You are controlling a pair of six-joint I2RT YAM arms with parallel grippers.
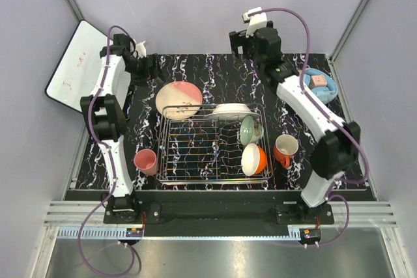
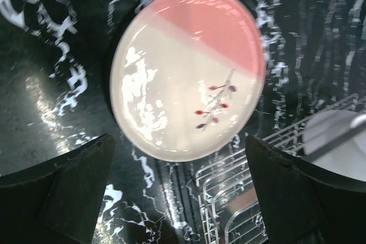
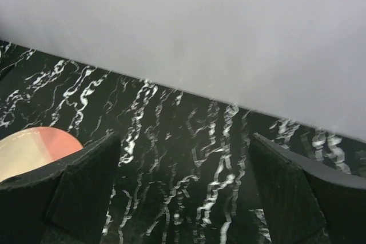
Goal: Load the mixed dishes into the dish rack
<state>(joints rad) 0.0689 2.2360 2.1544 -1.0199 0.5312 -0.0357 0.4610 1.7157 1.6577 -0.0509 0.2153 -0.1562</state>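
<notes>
Marbled black tabletop (image 1: pixel 215 73) bears the wire dish rack (image 1: pixel 195 154) (glossy pink plate (image 1: pixel 178 99) beside).

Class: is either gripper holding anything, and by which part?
Nothing: the left gripper is open, aimed at the pink-and-cream round plate; the right gripper open too.

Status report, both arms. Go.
Left gripper open over pink plate. Right gripper open, empty, at far edge. Plate, cup, mug outside rack. Nothing blocks the plate.
</notes>
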